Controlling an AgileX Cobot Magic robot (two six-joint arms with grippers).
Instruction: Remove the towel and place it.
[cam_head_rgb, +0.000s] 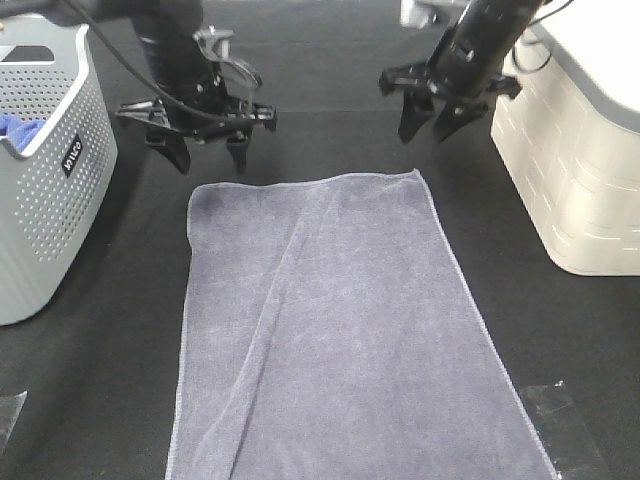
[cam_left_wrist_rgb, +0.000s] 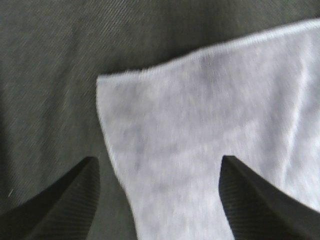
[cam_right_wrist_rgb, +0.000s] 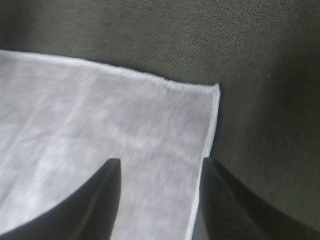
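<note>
Nearest the camera, the towel (cam_head_rgb: 340, 320) is seen spread flat on the black counter (cam_head_rgb: 100, 400), its near end cut off by the lower edge of the high view. A patch of clear tape (cam_head_rgb: 548, 398) is stuck to the counter just beside the towel's near right side. A long soft crease is carried up the towel from its near left part toward the far edge.

Further back, a grey perforated basket (cam_head_rgb: 50, 220) is stood to the left of the towel, with a bright blue cloth (cam_head_rgb: 15, 128) showing inside it, and a cream bin (cam_head_rgb: 570, 190) is stood to the right.

At the far edge, the left jaws are held wide apart above the towel's far left corner, and the right jaws are held apart above its far right corner — nothing is clamped in either pair. In each wrist view the corner is seen lying flat on the counter.
</note>
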